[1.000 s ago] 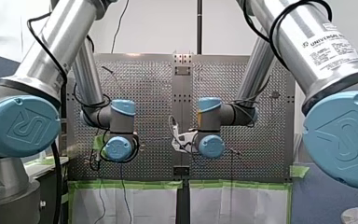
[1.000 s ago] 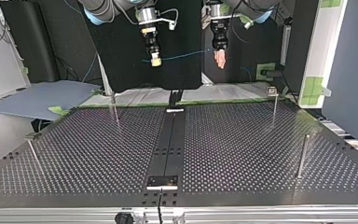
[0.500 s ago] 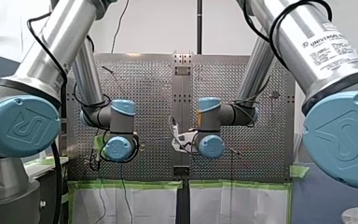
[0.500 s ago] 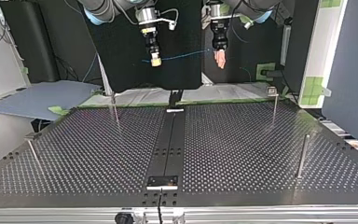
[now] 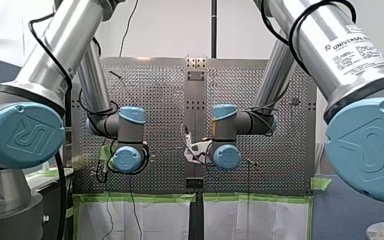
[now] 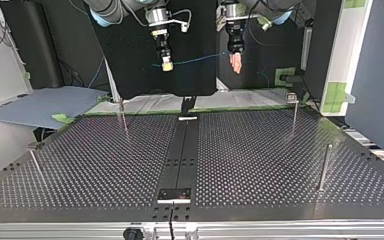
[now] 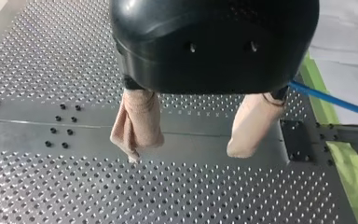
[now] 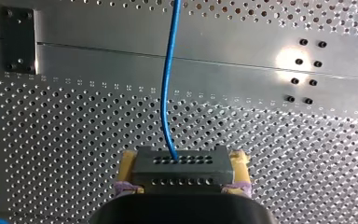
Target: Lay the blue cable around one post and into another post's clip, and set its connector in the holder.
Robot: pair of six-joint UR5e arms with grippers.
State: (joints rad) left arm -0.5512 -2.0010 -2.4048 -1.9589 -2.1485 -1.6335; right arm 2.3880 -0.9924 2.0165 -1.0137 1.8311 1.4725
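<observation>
Blue cable (image 8: 168, 93) hangs aloft: my right pincer (image 8: 182, 163) clamps its connector (image 8: 182, 173), my left pincer (image 7: 187, 151) gapes empty; routing looks unstarted, so next lower toward 1 post (image 6: 324, 167).

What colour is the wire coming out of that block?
The cable is blue, clearest in the right wrist view.

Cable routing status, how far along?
Done: my right gripper is shut on the connector, held up off the table. In hand: the blue cable spans the air between both grippers; my left gripper is open, with the cable passing beside one finger. Left: everything else. The posts stand bare, nothing is clipped, and the connector is not set down.
</observation>
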